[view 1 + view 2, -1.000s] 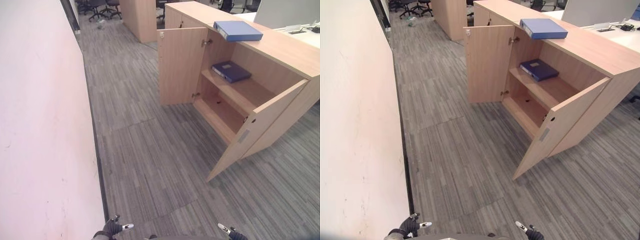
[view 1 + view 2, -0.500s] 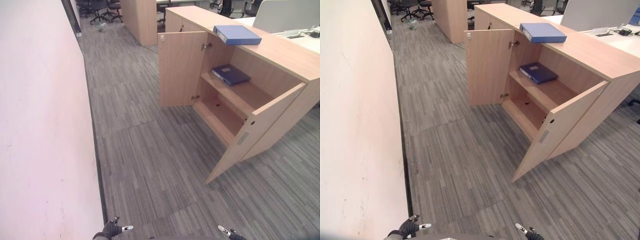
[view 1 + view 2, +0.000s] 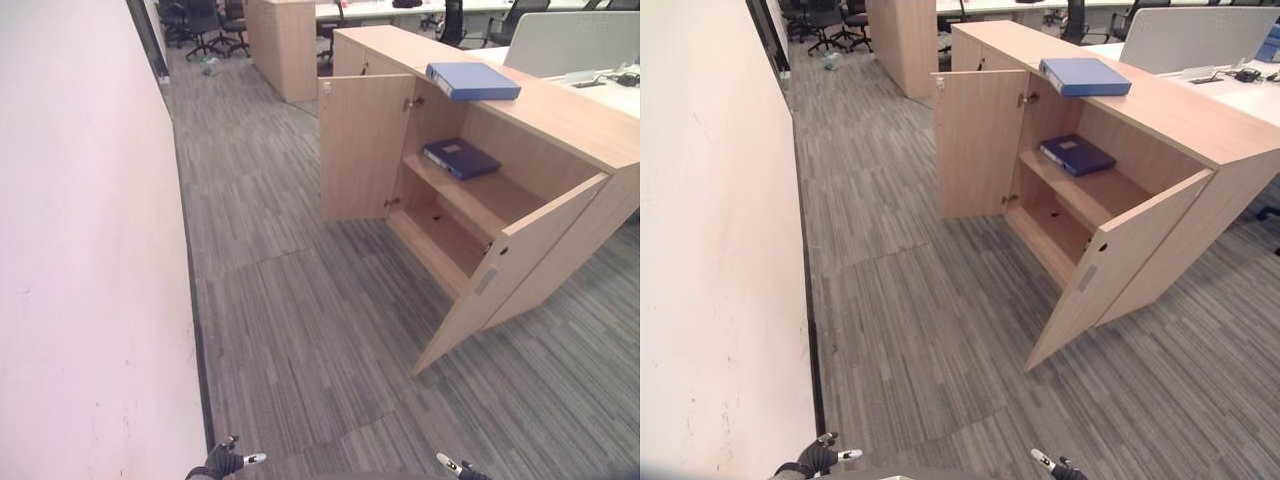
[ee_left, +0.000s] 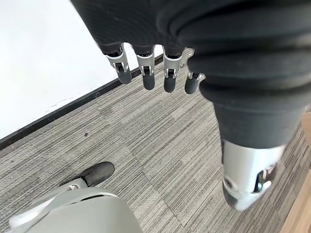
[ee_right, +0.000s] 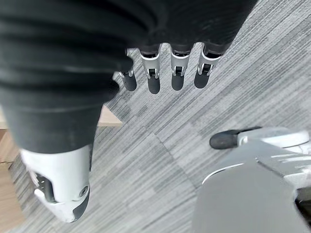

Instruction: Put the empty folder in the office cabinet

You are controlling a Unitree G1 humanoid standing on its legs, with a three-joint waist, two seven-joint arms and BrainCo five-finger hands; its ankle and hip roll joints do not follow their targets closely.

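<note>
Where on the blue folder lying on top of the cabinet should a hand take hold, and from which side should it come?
The blue folder lies flat on the cabinet top, near the front edge above the open doors. Probably best to grip its near long edge, coming from the front, fingers on top and thumb beneath, perhaps after sliding it a little over the edge. Both the left hand and the right hand hang open and empty.

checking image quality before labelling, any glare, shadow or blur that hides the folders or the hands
Left eye view: the folder on the cabinet top and the folder on the shelf read clearly; the lower compartment is shaded. Left wrist view: the left hand sits close, its cover soft-edged. Right wrist view: likewise for the right hand.
</note>
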